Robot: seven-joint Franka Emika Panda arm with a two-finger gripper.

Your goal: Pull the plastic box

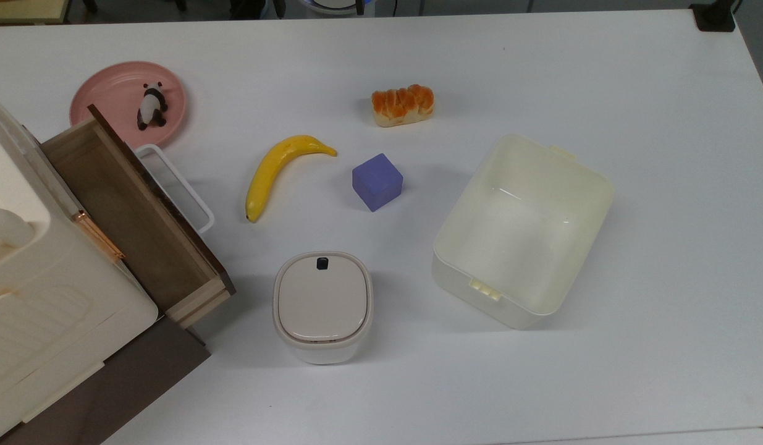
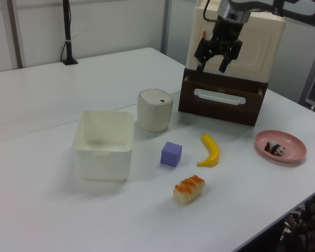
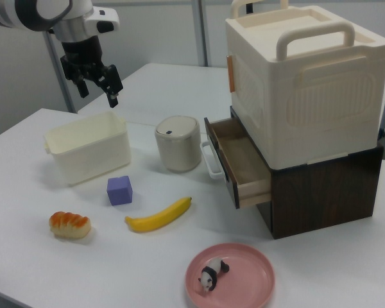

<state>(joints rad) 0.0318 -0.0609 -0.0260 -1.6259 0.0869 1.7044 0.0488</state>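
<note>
Nothing is being pulled yet: I'm holding the gripper (image 3: 97, 82) high, fingers spread and empty, box (image 1: 522, 230) untouched at the tabletop's (image 1: 665, 154) three o'clock.

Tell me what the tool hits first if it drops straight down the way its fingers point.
Hard to fix. The open tool hangs fingers-down, high above the table. The right view suggests the plastic box; the left view suggests the open drawer.

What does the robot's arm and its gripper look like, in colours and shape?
The arm is rounded and white, with a black band between its segments and a grey wrist section. The gripper is black and boxy, ending in two slim black fingers. In the left view, the gripper looks all black under a grey wrist.
</note>
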